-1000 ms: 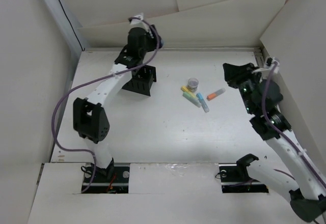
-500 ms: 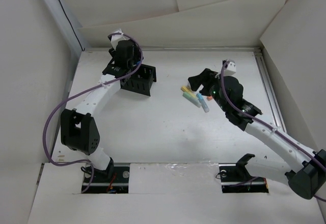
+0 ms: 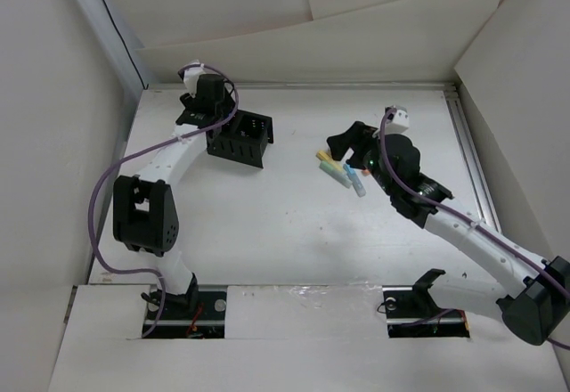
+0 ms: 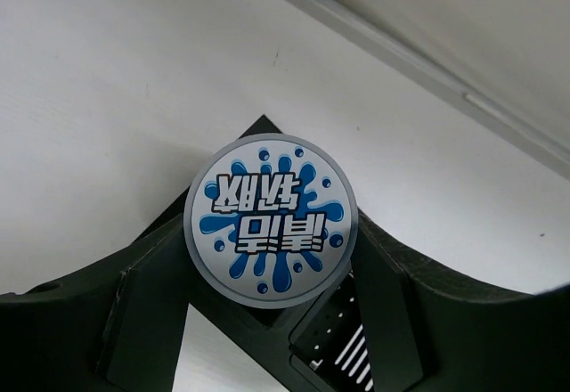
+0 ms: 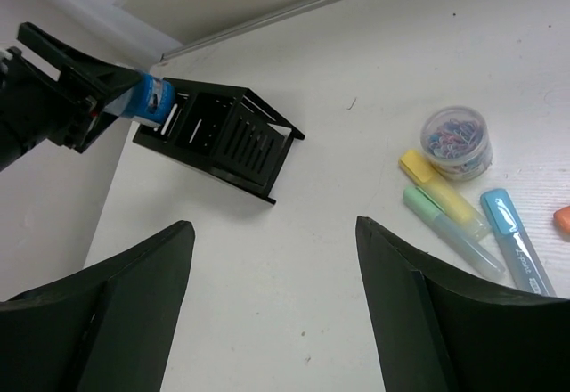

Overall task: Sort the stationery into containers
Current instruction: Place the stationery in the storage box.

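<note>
Organizer: just beyond left gripper, well left of right gripper. Left jaws part-closed on round blue-label cylinder, end-on over compartments. Right jaws wide, empty; right arm nearer loose items. Jar: ahead-right of right jaws. Sticks: just nearer than jar, side by side, long axes diagonal to jaw gap. Wrist turn probably needed.

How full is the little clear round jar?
Not empty: the small clear round plastic jar holds colourful paper clips, visible through its top.
</note>
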Controlling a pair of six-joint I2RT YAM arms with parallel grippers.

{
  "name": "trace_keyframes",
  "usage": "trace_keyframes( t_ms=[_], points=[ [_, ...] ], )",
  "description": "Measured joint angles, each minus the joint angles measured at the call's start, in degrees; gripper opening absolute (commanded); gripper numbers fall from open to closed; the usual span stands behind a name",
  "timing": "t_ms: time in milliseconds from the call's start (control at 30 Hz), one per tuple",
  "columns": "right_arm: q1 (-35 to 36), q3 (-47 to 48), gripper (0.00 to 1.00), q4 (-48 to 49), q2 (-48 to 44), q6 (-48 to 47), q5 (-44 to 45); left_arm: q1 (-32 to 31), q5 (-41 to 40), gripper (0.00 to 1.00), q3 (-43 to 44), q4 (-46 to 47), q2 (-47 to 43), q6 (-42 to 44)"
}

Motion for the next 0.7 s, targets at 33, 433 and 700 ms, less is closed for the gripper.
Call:
trace_keyframes(
  t_ms=[33,433,700],
  points=[
    [0.02,-0.17,0.81,-0.02,0.00,-0.07,0.02,-0.13,0.04,0.40,0.00,-0.26,0.81,0.02],
    [0.02,-0.26,0.85,0.17,0.46,-0.39,0.52,-0.48,0.94,0.52,0.57,-2.01,3.69,0.44],
    [0.02,-0.26,0.92,0.24,2.32,-0.79,2.60,-1.95,-1.55,0.73,2.54,-2.97,4.96,1.11]
  ],
)
